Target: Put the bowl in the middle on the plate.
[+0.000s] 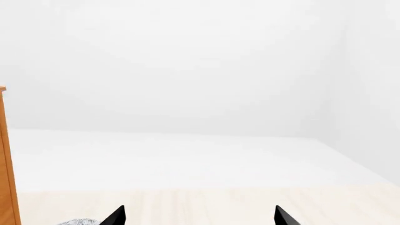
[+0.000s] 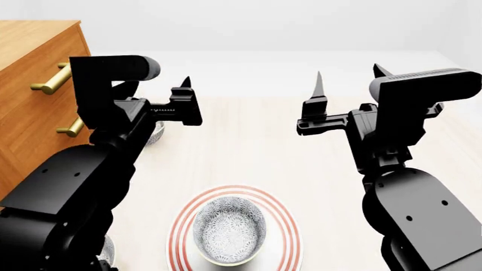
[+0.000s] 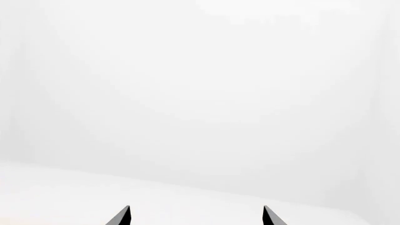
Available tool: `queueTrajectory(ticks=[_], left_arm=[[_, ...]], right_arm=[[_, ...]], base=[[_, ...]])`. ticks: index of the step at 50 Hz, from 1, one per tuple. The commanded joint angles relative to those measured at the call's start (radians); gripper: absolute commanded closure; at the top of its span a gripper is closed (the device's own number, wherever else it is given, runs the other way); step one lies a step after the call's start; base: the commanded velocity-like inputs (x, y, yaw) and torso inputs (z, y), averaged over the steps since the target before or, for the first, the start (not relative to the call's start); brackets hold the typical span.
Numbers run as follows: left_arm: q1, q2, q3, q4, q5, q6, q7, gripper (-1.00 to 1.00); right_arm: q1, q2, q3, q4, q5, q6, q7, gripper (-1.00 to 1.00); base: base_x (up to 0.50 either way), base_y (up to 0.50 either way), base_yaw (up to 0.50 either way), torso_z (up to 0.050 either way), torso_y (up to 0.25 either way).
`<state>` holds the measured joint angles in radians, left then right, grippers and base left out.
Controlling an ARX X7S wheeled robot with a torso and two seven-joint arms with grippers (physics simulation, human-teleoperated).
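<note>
Head view: the small round bowl [image 2: 229, 229], white with a dense blue-grey speckled pattern, sits upright on the round flat white plate [image 2: 183, 226] with thin red rings, at the near edge of the pale wooden surface [image 2: 249, 152]. The bowl lies within the plate's rings, roughly centred.

Both black arms are raised above the surface, well apart from bowl and plate. The left gripper [image 1: 198, 216] is released, its two dark fingertips spread wide and empty in the left wrist view. The right gripper [image 3: 196, 216] is likewise released and empty, its fingertips standing apart in the right wrist view.

A second speckled bowl [image 2: 155, 133] rests on the surface towards the far left, partly hidden behind the left arm; its rim also shows at the edge of the left wrist view. An orange-brown wooden cabinet [image 2: 34, 84] with brass handles [image 2: 49, 80] stands beside the left edge of the surface.
</note>
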<state>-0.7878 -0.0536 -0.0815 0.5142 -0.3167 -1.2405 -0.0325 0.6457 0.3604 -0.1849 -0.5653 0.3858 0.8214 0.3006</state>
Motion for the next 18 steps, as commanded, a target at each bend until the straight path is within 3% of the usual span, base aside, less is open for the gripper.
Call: queueTrajectory(ticks=[1,18], left_arm=[[-0.140,0.004,-0.024,0.067,-0.049,-0.092,-0.037,-1.00],[-0.165,-0.006,-0.038,0.103,-0.092,-0.115,-0.064,-1.00]], right_arm=[[0.158,0.015,-0.022,-0.092,0.027,0.145,0.012,-1.00],[0.202,0.022,-0.030,-0.160,0.046,0.203,0.026,-1.00]], base=[[0.00,0.00,0.00,0.000,0.000],[0.00,0.00,0.00,0.000,0.000]])
